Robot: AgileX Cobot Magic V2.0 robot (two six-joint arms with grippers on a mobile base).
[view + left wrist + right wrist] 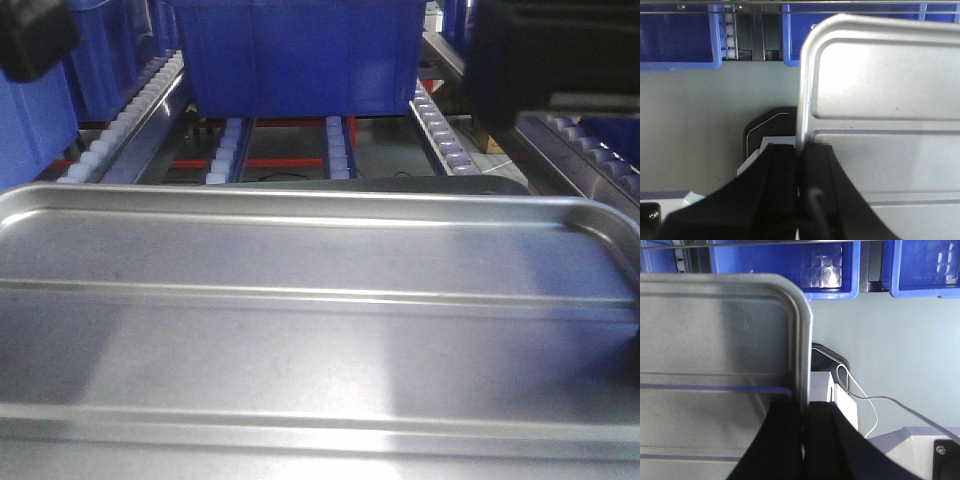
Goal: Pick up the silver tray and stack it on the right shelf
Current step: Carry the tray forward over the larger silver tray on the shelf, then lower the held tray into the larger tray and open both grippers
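Grip confirmed on both ends of the silver tray (320,330). The left fingers (782,170) are closed almost together on the tray's left short rim, one finger outside the rim and one inside, with the metal edge pinched between them. The right fingers (822,430) hold the opposite short rim in the same manner.

Tray lies level between the two pairs of fingers, with its long axis running from one pair to the other and its two raised ridges running along that axis. It extends inward from each grip and forward beyond the fingertips, and appears to be carried clear of any support.

Roller lanes lie ahead of the fingers. A blue bin (300,55) occupies the lane straight ahead. The right shelf (595,150), where another grey tray already lies just beyond the held one, is straight ahead between the two arms. Its front bar is not visible. The coming move calls for both arms to carry the tray forward together, long axis held crosswise.
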